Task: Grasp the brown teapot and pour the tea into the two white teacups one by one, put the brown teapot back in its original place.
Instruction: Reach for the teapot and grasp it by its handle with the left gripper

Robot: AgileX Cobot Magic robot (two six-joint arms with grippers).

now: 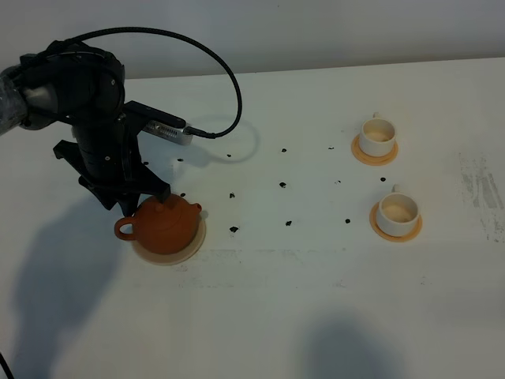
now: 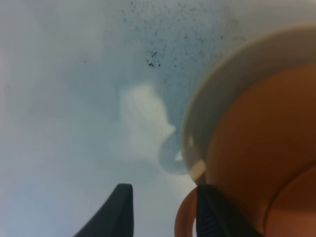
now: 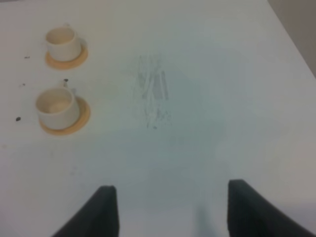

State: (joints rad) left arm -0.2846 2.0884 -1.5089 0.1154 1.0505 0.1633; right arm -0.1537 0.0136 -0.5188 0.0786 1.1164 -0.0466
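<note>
The white table (image 1: 316, 316) is the largest thing here, a smooth matt surface with a patch of grey, scratchy scuffing (image 1: 481, 189) near its right edge. The left arm (image 1: 87, 118) is a chunky black, jointed body with a glossy black cable (image 1: 229, 79) looping out from it in a wide arc. It bends down over the left part of the table.

The brown teapot (image 1: 166, 225) sits there, squat and round, in reddish-brown unglazed-looking clay with a small knob on the lid, a short spout and a loop handle turned to the left. It rests on the cream-beige disc (image 1: 193, 246), a flat round plate slightly wider than the pot, whose pale rim shows all round its base.

The left gripper (image 2: 164, 197) is down at the handle with its black, ribbed fingers apart. One finger lies against the handle loop and the other stands clear of it, with bare table showing between, so the pot is not clamped.

The right gripper (image 3: 173, 217) hangs above bare table, its two dark fingers spread wide and holding nothing.

To the right stand the far teacup (image 1: 379, 134) and the near teacup (image 1: 397, 209), small white glazed cylinders with tiny handles. Each sits on a thin round orange-tan coaster (image 1: 394, 235).

Small black specks (image 1: 282, 185) lie scattered between pot and cups.
</note>
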